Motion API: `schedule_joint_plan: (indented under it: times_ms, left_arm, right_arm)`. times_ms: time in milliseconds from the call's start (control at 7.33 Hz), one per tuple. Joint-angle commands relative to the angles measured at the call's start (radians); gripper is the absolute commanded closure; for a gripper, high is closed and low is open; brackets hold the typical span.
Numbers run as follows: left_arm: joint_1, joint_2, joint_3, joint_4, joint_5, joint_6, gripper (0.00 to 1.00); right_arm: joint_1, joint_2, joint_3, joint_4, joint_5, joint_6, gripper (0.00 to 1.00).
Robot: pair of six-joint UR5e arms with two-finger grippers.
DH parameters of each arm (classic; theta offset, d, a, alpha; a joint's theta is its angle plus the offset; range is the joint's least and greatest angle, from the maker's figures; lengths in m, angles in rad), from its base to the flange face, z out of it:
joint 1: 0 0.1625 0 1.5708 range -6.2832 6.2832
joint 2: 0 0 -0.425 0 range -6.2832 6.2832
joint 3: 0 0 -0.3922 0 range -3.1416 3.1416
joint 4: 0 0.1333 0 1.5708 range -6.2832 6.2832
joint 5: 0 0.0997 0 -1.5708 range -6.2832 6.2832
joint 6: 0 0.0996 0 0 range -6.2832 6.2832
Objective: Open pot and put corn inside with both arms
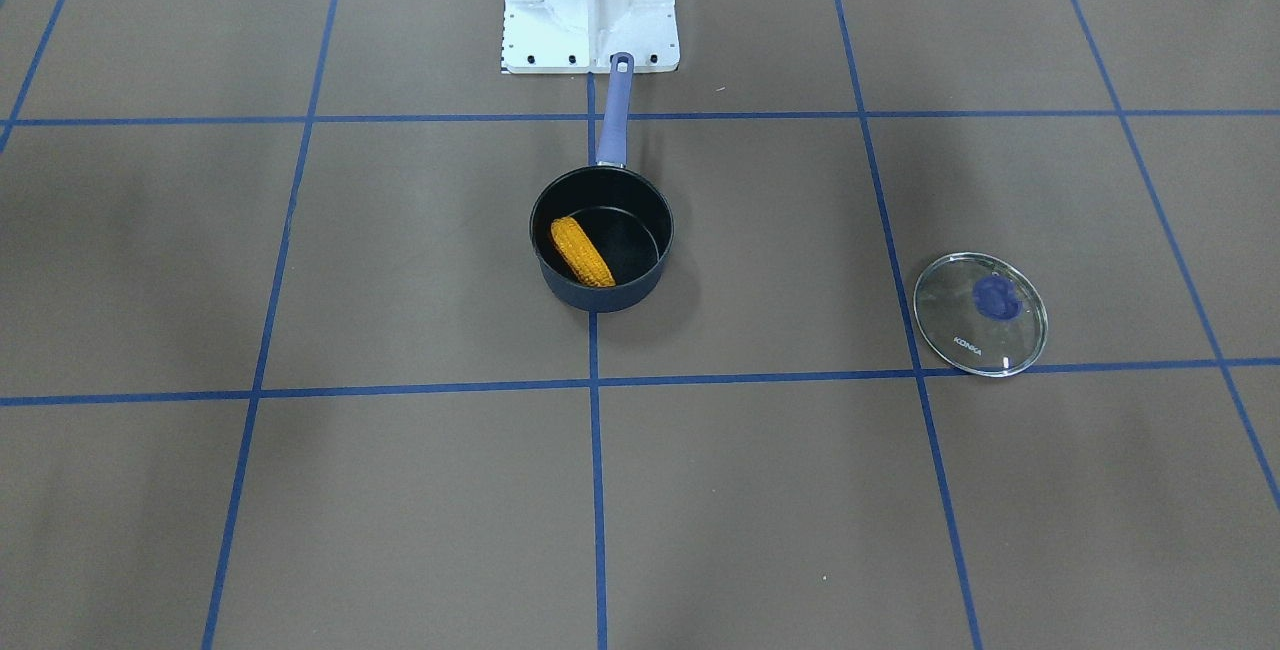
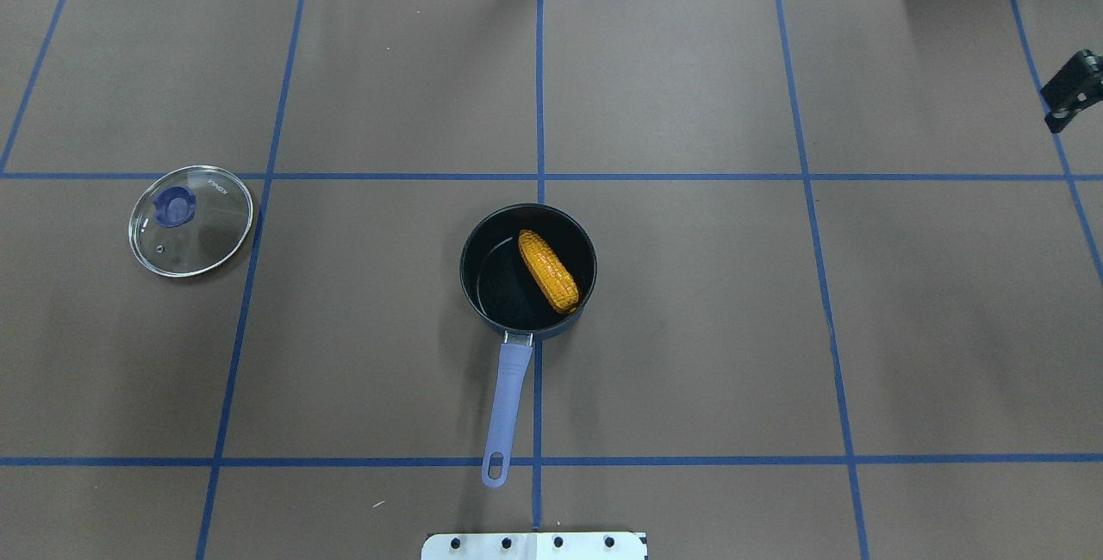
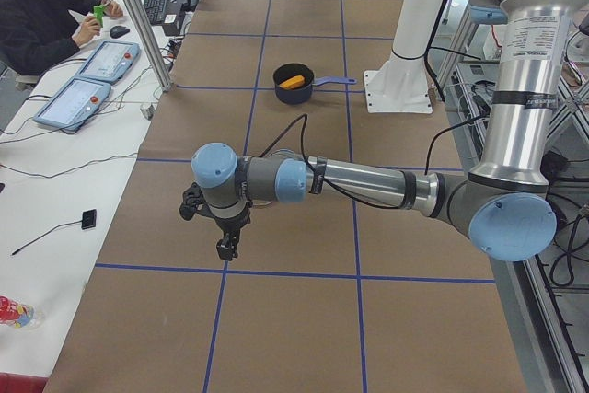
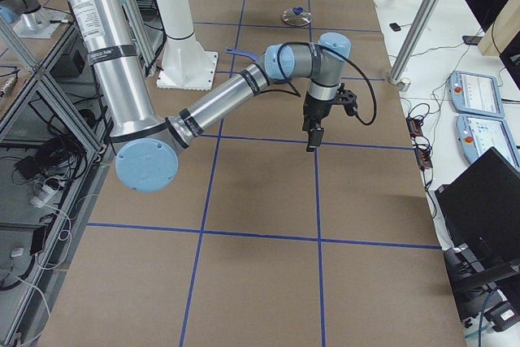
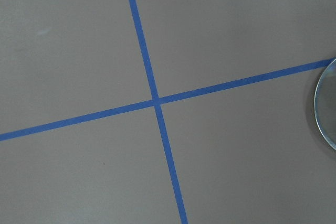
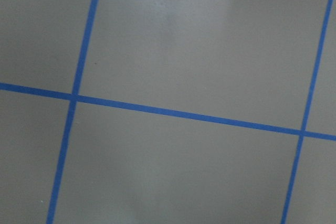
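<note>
Place: a robotics lab, set up for recording.
Table: a wide table (image 2: 689, 327) covered in brown paper and marked into squares by blue tape lines (image 1: 596, 490).
Robot: two grey jointed robot arms with light-blue joint caps (image 3: 368, 181) by a white metal base mount (image 1: 590, 0), with black cables running along them.
Frame: silver aluminium posts (image 3: 138, 16) at the table's edge.
Operator bench: a person in black clothes (image 3: 41, 11) sits at a white side bench with grey-and-blue touchscreen control pendants (image 3: 74, 103) and a black keyboard (image 3: 158, 2).
</note>
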Motion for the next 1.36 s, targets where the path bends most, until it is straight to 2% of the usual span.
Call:
schedule_joint_plan:
  times_ms: [0,136,273,545,1227]
  left_arm:
    - [-0.021,0.023,0.001,-0.001,-0.002,0.001,0.01]
    - [-0.023,0.026,-0.001,0.0,-0.005,0.001,0.01]
    - [-0.023,0.028,-0.001,0.002,-0.006,0.0,0.01]
    - [-0.021,0.063,-0.01,-0.004,-0.012,-0.011,0.01]
    - [-0.021,0.066,-0.01,-0.007,-0.012,-0.01,0.01]
  right_arm:
    - [0.13,-0.175,-0.058,0.167,0.121,-0.021,0.0]
    - [0.133,-0.245,-0.116,0.346,0.13,-0.02,0.0]
    - [0.132,-0.293,-0.16,0.475,0.133,-0.011,0.0]
    - [0.132,-0.326,-0.171,0.504,0.135,-0.011,0.0]
    - [0.132,-0.324,-0.161,0.506,0.135,-0.012,0.0]
